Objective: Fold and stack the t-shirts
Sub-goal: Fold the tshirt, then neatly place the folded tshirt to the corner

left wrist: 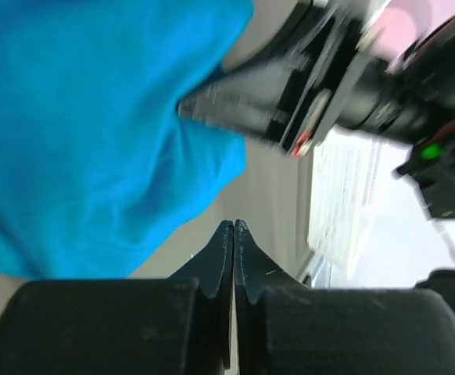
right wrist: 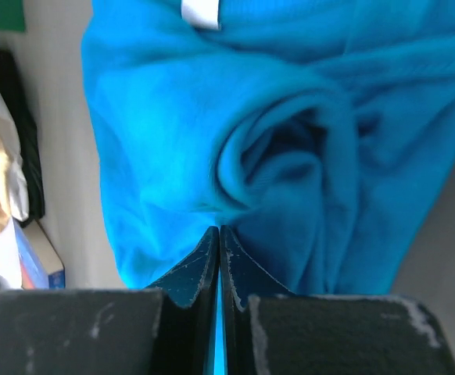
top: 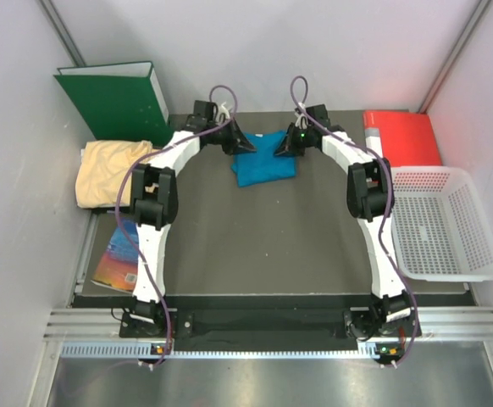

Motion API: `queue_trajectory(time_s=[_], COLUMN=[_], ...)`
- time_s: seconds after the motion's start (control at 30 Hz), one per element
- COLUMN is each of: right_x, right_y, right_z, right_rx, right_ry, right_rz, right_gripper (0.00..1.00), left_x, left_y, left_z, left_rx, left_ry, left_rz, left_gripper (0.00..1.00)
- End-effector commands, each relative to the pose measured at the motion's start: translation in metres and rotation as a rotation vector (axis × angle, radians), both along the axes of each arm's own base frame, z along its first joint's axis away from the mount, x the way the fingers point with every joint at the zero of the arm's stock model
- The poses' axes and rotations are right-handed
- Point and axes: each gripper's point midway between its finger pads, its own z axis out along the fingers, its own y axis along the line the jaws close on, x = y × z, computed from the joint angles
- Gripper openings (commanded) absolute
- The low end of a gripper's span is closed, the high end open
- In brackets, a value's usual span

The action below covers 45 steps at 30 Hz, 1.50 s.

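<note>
I see the teal-blue t-shirt (top: 265, 161) bunched at the far middle of the table (top: 255, 246), white neck label (right wrist: 200, 12) showing. My left gripper (left wrist: 234, 226) has its fingers pressed together, empty, just beside the shirt's edge. My right gripper (right wrist: 218, 230) is closed tight over the rumpled cloth; I cannot tell whether it pinches a fold. The pale yellow t-shirt (top: 109, 170) lies folded far left, near the green binder (top: 115, 97).

Premises: robotics laboratory test cell. Grounds: plain white enclosure walls (top: 18, 127) framed by metal struts (top: 64, 34) close in a dark tabletop (top: 263, 246). The left arm (top: 149, 246) and right arm (top: 384, 246), both trailing cables, are bolted to an aluminium rail (top: 263, 326) at 6 o'clock. No domestic furnishings noted.
</note>
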Motion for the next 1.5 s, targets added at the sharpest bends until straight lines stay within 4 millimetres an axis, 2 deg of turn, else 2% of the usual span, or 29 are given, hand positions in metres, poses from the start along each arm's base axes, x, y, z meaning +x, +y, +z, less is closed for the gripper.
queue_trajectory(time_s=[0.0,0.07,0.2,0.37,0.53,0.8,0.87,0.9,0.93,0.97,1.0,1.03,1.07,1.1,1.13,1.17,1.2,1.23,1.27,1.3,1.37,1.4,1.47], right_x=[0.033,0.039,0.048,0.053,0.054,0.063,0.059,0.053,0.051,0.044,0.043,0.037,0.033,0.030,0.026,0.021,0.020,0.017,0.011,0.009,0.001,-0.002,-0.011], right_y=[-0.011,-0.015,-0.016,-0.016,-0.016,-0.025,-0.028,-0.031,-0.031,-0.033,-0.034,-0.036,-0.037,-0.038,-0.039,-0.041,-0.042,-0.045,-0.045,-0.046,-0.048,-0.048,-0.051], right_z=[0.030,0.030,0.037,0.027,0.007,-0.016,-0.016,-0.023,-0.015,-0.020,-0.008,-0.008,-0.008,0.006,0.010,0.010,0.028,0.033,0.034,0.051,0.057,0.069,0.071], right_rx=[0.030,0.041,0.072,0.085,0.086,0.112,0.098,0.090,0.086,0.066,0.062,0.049,0.032,0.029,0.022,0.008,0.007,-0.004,-0.011,-0.012,-0.026,-0.027,-0.045], right_ry=[-0.121,-0.125,-0.143,-0.133,-0.110,-0.068,-0.066,-0.050,-0.063,-0.055,-0.075,-0.063,-0.072,-0.092,-0.091,-0.092,-0.123,-0.131,-0.127,-0.154,-0.160,-0.179,-0.172], right_rz=[-0.065,-0.081,-0.108,-0.119,-0.126,-0.171,-0.157,-0.152,-0.145,-0.129,-0.121,-0.113,-0.095,-0.088,-0.082,-0.071,-0.066,-0.058,-0.052,-0.048,-0.036,-0.031,-0.023], right_gripper=[0.00,0.00,0.00,0.00,0.00,0.00,0.00,0.00,0.00,0.00,0.00,0.00,0.00,0.00,0.00,0.00,0.00,0.00,0.00,0.00,0.00,0.00,0.00], left_x=[-0.028,-0.039,-0.045,-0.061,-0.075,-0.090,-0.089,-0.088,-0.084,-0.077,-0.073,-0.064,-0.057,-0.047,-0.040,-0.032,-0.023,-0.019,-0.012,-0.010,-0.005,-0.006,-0.008], left_y=[-0.028,-0.031,-0.028,-0.026,-0.028,-0.032,-0.031,-0.031,-0.032,-0.031,-0.031,-0.030,-0.026,-0.019,-0.013,-0.002,0.015,0.024,0.042,0.053,0.089,0.101,0.138], left_z=[-0.021,-0.039,-0.070,-0.110,-0.128,-0.138,-0.135,-0.132,-0.121,-0.115,-0.107,-0.086,-0.075,-0.068,-0.043,-0.033,-0.029,-0.008,-0.002,0.004,0.018,0.030,0.032], left_rx=[-0.004,0.025,0.071,0.114,0.159,0.196,0.202,0.203,0.199,0.205,0.210,0.210,0.221,0.262,0.278,0.304,0.375,0.398,0.446,0.486,0.614,0.658,0.802], left_ry=[0.085,0.132,0.202,0.300,0.344,0.387,0.376,0.361,0.330,0.289,0.260,0.194,0.154,0.108,0.042,0.005,-0.021,-0.071,-0.099,-0.118,-0.161,-0.185,-0.183], left_rz=[-0.135,-0.156,-0.152,-0.181,-0.204,-0.230,-0.226,-0.225,-0.224,-0.213,-0.203,-0.188,-0.171,-0.130,-0.101,-0.069,-0.006,0.025,0.059,0.083,0.156,0.184,0.256], left_gripper=[0.00,0.00,0.00,0.00,0.00,0.00,0.00,0.00,0.00,0.00,0.00,0.00,0.00,0.00,0.00,0.04,0.07,0.08,0.10,0.20,0.27,0.37,0.55])
